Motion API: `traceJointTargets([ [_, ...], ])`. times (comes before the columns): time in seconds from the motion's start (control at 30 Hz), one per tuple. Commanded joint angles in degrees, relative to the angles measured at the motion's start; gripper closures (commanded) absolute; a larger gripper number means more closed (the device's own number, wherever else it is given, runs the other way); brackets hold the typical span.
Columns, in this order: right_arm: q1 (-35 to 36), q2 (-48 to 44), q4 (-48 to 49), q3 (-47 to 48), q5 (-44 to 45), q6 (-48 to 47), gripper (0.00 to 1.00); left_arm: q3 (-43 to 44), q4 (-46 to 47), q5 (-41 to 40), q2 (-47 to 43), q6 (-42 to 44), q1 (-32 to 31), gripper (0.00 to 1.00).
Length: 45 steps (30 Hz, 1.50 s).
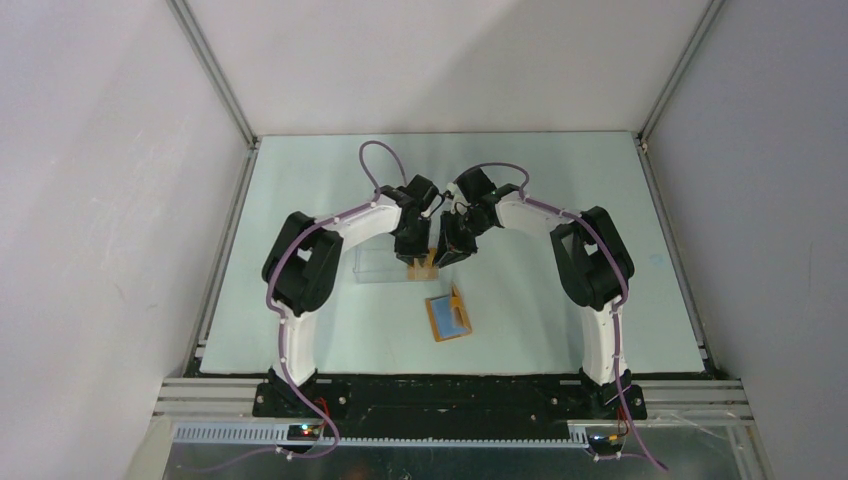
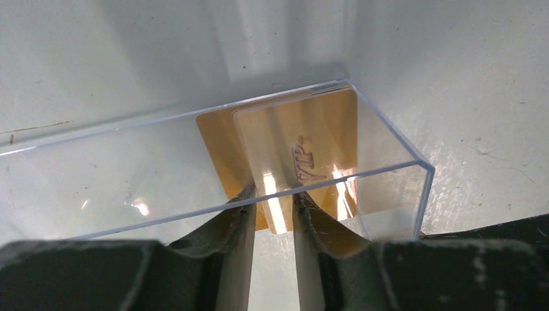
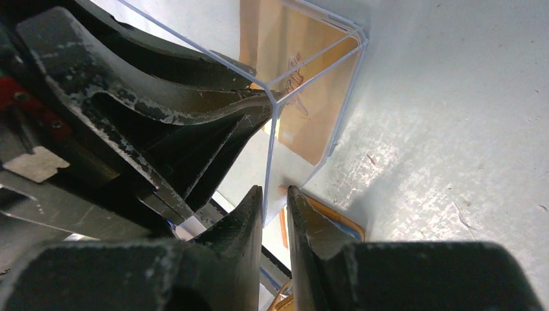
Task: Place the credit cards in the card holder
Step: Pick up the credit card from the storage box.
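Credit cards (image 2: 304,142), likely light, stiff and slick and best pinched at an edge, are showing between the left fingers (image 2: 239,220), grip not discernible, while the right fingers (image 3: 307,227) are pinching the clear case (image 2: 392,194) enclosing them on the counter (image 2: 485,97).

Both arms extend forward, wrists converging at centre. Left gripper (image 2: 272,194) and right gripper (image 3: 275,192): fingers narrowly parted, angled downward.

Embossed letters "VIP" stood on the front card (image 2: 304,129) inside the clear case (image 2: 129,175); nothing else was legible.
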Motion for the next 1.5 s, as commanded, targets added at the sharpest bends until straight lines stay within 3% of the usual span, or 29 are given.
traceJointTargets([
  [0.0,0.33,2.66,-2.56,-1.91,2.95,-2.29,0.77,0.52,1.04,1.33,0.61,-0.70,0.05,0.70],
  [0.1,0.28,2.70,-2.56,-1.91,2.90,-2.29,0.77,0.59,1.11,1.29,-0.21,-0.69,-0.11,0.80],
  [0.3,0.33,2.78,-2.56,-1.99,2.90,-2.29,0.77,1.02,0.99,0.68,-1.82,-0.87,-0.44,0.86],
  [1.07,0.33,3.10,-2.64,-1.98,2.68,-2.29,0.77,1.96,0.55,-2.23,-5.55,-0.55,-1.74,0.91],
  [1.13,0.30,3.10,-2.64,-1.95,2.64,-2.29,0.77,1.79,0.28,-2.88,-5.25,-0.85,-1.61,0.89],
  [1.37,0.31,3.14,-2.74,-1.99,2.55,-2.46,0.77,-0.30,0.17,-1.49,-4.41,-3.30,0.53,0.63],
  [1.47,0.33,3.24,-2.73,-2.00,2.44,-2.46,0.77,-0.53,0.22,-0.46,-3.69,-3.14,1.35,0.60],
])
